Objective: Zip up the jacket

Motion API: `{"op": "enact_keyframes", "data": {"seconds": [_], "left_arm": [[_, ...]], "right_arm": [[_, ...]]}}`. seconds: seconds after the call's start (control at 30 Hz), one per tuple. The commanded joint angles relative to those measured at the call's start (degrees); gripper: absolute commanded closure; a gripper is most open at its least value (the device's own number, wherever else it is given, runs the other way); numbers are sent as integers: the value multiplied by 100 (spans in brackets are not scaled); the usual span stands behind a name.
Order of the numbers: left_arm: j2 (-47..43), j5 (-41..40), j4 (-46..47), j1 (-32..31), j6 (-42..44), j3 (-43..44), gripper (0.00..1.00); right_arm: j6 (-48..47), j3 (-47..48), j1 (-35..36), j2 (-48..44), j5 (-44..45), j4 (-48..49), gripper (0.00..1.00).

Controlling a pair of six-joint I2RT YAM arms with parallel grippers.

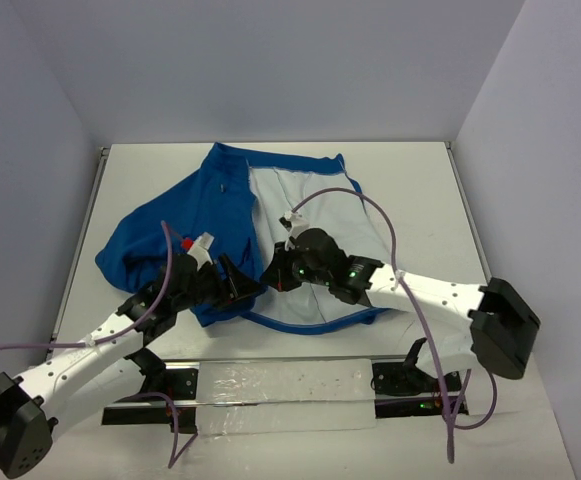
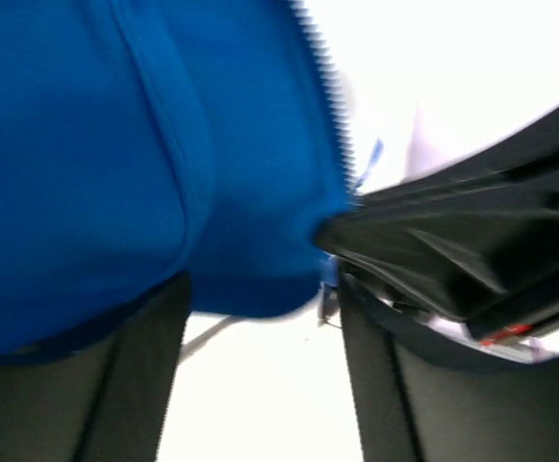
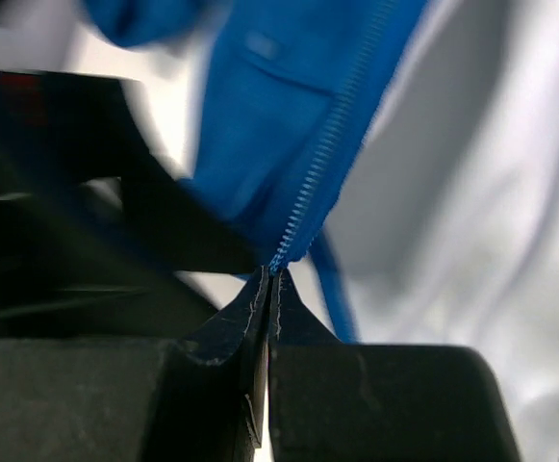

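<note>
The jacket (image 1: pixel 210 215) lies open on the table (image 1: pixel 420 170), blue panel to the left, white lining (image 1: pixel 320 230) to the right. The left gripper (image 2: pixel 260 289) straddles the blue bottom hem with its fingers spread, gripping nothing. It should close on that hem and hold it flat. The right gripper (image 3: pixel 269 279), fingers pressed together, appears to pinch the lower end of the zipper tape (image 3: pixel 322 154). A firm, low pinch there should help line up both halves.

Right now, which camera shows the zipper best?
Right wrist: the zipper runs sharp and close, teeth clear, down to the shut fingers. Left wrist shows a blurred stretch along the jacket edge. From the top it is too small to make out.
</note>
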Motion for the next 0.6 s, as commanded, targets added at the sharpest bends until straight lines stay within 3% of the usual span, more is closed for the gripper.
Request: {"op": "enact_keyframes", "data": {"seconds": [0.0, 0.23, 0.57], "left_arm": [[-338, 698, 1077, 149, -179, -98, 26], [-680, 859, 1544, 197, -205, -305, 24], [-737, 920, 1930, 237, -366, -589, 42]], "right_arm": [[-212, 78, -66, -483, -440, 336, 100], [17, 43, -119, -638, -843, 711, 100], [150, 33, -115, -554, -893, 822, 100]]}}
